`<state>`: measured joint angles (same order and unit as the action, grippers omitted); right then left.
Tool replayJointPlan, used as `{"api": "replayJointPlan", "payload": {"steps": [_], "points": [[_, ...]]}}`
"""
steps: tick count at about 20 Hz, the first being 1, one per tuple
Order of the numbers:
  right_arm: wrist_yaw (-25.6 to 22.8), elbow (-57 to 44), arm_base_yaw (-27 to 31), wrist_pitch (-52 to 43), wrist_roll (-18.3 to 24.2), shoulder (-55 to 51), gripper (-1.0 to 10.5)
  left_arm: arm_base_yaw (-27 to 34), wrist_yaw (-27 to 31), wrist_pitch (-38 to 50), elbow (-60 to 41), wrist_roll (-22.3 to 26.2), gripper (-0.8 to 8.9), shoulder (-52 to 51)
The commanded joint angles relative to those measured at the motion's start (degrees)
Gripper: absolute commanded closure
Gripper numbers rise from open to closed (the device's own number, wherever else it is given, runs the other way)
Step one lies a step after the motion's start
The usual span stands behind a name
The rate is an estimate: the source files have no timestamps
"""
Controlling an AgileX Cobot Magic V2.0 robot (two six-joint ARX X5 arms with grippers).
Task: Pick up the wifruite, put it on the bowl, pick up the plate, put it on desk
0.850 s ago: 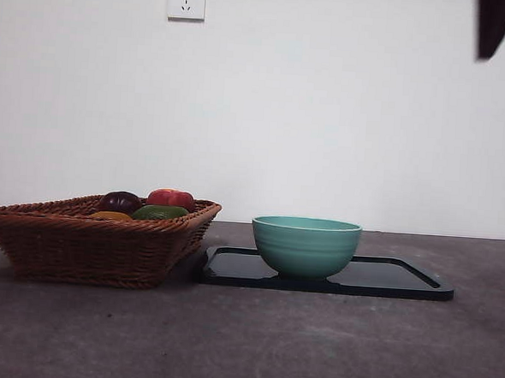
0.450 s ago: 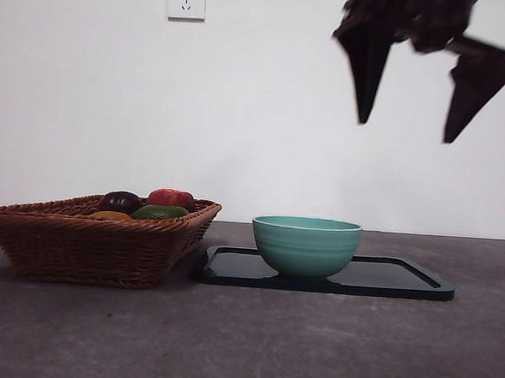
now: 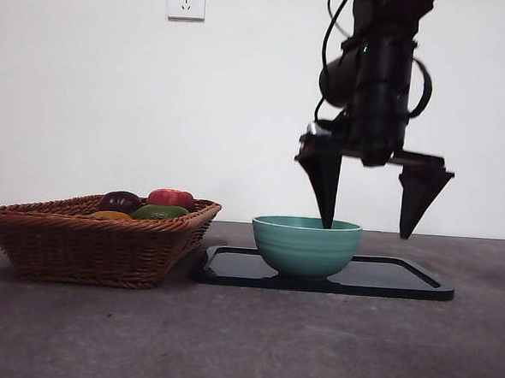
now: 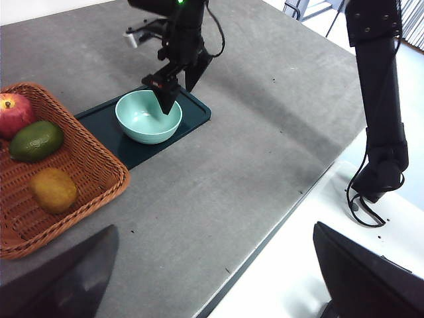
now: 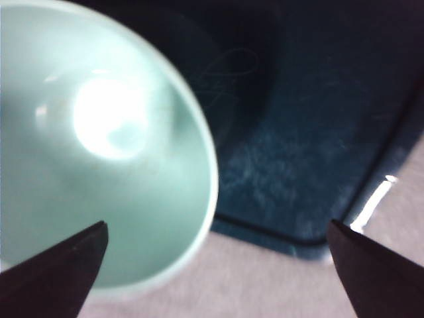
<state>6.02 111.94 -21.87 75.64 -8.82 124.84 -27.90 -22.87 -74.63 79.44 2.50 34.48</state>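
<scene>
Here, right gripper (image 3: 366, 222) jaws spread, straddling bowl (image 3: 306, 245) rim

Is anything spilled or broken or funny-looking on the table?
Nothing is spilled or broken. The bowl stands upright and empty on the dark tray, and the fruit sits in the basket. The only curious bit: the right gripper, wide open, straddles the bowl's rim, one jaw inside, one outside.

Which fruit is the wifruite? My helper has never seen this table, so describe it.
Find the brown wicker basket beside the dark tray holding the bowl. The wifruite lies inside it, next to the green fruit. It is the only orange-brown, flattish oval one.
</scene>
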Motion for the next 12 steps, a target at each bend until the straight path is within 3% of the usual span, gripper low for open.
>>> {"api": "replayJointPlan", "payload": {"steps": [1, 2, 5, 8, 10, 12], "points": [[0.1, 1.4, -0.2, -4.1, 0.4, 1.2, 3.3, -0.3, -0.4, 0.2, 1.1, 0.9, 3.44, 0.3], [0.1, 1.4, -0.2, -5.4, 0.3, 1.2, 3.4, -0.3, -0.4, 0.0, 1.1, 0.9, 3.44, 0.3], [0.1, 1.4, 0.2, -5.8, 0.1, 1.4, 5.3, -0.3, -0.4, -0.5, 1.1, 0.9, 3.44, 0.3], [0.2, 1.4, 0.3, -6.3, 0.0, 1.8, 5.5, -0.3, -0.4, -0.5, 1.1, 1.0, 3.44, 0.3], [1.7, 1.4, 0.3, -6.1, 0.0, 2.6, 6.8, -0.3, -0.4, -0.5, 1.1, 1.0, 3.44, 0.3], [3.5, 1.4, 0.4, -6.4, -1.2, 3.3, 7.3, -0.3, -0.4, -0.5, 1.1, 0.9, 3.44, 0.3]]}}
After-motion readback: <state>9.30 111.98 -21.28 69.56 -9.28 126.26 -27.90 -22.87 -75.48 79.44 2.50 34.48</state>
